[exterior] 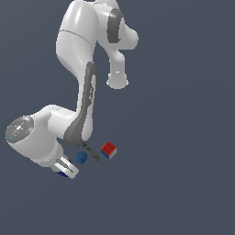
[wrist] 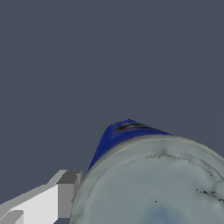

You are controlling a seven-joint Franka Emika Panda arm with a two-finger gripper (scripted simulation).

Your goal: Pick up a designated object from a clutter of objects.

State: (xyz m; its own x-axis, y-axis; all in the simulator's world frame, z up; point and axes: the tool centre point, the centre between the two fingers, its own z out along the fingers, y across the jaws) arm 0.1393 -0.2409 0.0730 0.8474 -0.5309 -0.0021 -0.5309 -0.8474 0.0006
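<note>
Filling the wrist view, the blue can point(wrist: 153, 179) is seen lid-up with one white finger point(wrist: 65, 194) pressed against its side; whether the jaws are clamped on it cannot be told. From outside, the gripper point(exterior: 66, 170) is seen over the can point(exterior: 63, 174), left of the blue ball point(exterior: 81, 157), wrench point(exterior: 93, 153) and cube point(exterior: 109, 150).

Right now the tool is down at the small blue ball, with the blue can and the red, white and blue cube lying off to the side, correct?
Not quite. The exterior view shows the small blue ball lying free beside the red, white and blue cube; the tool is down at the blue can.
</note>
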